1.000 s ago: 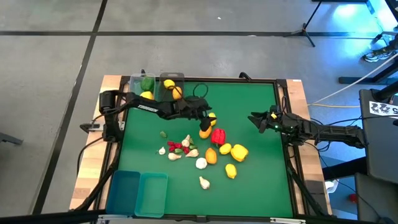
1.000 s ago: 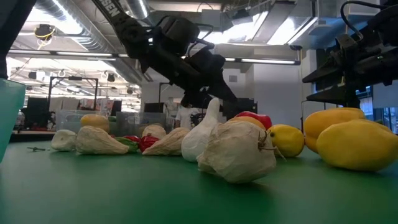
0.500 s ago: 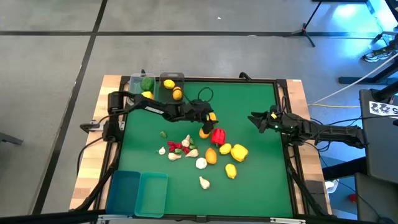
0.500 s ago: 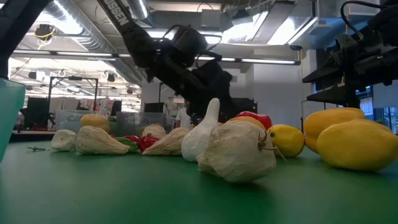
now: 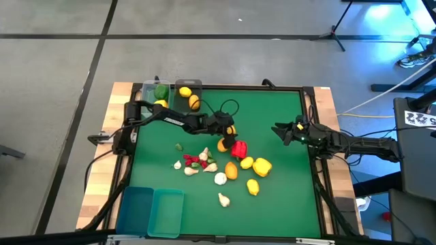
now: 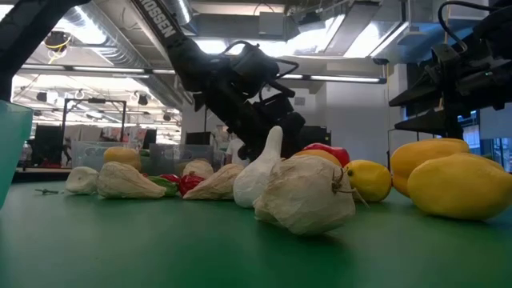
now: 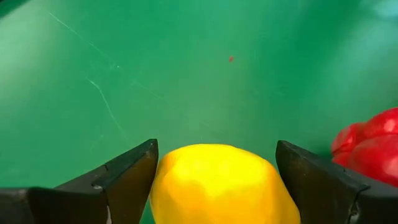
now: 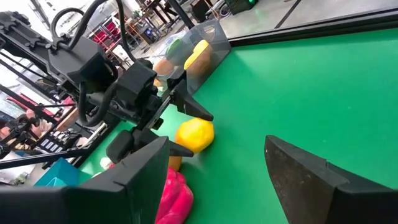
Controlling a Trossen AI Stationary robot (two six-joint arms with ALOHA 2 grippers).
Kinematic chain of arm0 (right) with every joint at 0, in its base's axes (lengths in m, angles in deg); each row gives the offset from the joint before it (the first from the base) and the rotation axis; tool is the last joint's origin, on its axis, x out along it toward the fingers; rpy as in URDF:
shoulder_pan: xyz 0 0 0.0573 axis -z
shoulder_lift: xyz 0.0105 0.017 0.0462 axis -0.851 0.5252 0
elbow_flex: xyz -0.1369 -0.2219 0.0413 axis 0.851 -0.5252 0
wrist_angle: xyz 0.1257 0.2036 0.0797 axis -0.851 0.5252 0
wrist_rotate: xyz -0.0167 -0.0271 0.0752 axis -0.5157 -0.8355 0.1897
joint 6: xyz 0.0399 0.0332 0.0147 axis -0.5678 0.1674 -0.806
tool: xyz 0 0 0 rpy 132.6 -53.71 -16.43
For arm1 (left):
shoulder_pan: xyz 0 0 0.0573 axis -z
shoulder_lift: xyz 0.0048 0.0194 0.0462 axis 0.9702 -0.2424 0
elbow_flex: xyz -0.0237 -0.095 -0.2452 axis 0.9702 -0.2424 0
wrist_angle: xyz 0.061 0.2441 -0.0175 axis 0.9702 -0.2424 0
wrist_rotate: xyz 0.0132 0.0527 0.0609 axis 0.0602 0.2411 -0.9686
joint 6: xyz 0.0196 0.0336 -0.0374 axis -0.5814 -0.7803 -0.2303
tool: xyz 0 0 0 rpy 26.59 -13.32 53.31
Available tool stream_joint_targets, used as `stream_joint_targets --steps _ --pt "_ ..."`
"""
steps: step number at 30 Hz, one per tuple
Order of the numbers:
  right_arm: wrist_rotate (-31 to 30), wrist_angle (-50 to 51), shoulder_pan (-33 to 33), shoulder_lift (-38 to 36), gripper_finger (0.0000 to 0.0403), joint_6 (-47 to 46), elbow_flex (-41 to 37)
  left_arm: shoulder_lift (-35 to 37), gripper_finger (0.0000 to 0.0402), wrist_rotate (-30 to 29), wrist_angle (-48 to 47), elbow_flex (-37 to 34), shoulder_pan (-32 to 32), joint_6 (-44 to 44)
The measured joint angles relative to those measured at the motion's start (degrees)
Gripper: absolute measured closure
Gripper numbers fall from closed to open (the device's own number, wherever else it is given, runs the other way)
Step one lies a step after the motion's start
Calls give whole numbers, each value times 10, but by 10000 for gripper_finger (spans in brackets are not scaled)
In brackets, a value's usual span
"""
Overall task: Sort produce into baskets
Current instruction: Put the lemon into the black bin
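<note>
Left tool (image 5: 230,127) over the middle of the green desk (image 5: 279,197), fingers apart astride a yellow lemon (image 7: 224,183), red pepper (image 5: 238,148) just beside it, right tool (image 5: 278,129) waiting open near the desk's right edge

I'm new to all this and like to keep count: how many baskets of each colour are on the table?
Clear baskets: 2
Teal baskets: 2
Total: 4
</note>
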Motion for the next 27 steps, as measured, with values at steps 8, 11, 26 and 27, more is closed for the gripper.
stream_joint_targets --steps 8,11,26,27 --pt "0 0 0 0 142 0 0 0 94 -6 -5 0 0 20" --pt "0 0 0 0 142 0 0 0 116 -8 -5 0 0 45" --pt "0 0 0 0 142 0 0 45 135 -47 -32 -6 -3 75" --pt "0 0 0 1 142 1 0 58 135 -51 -31 -6 -4 75"
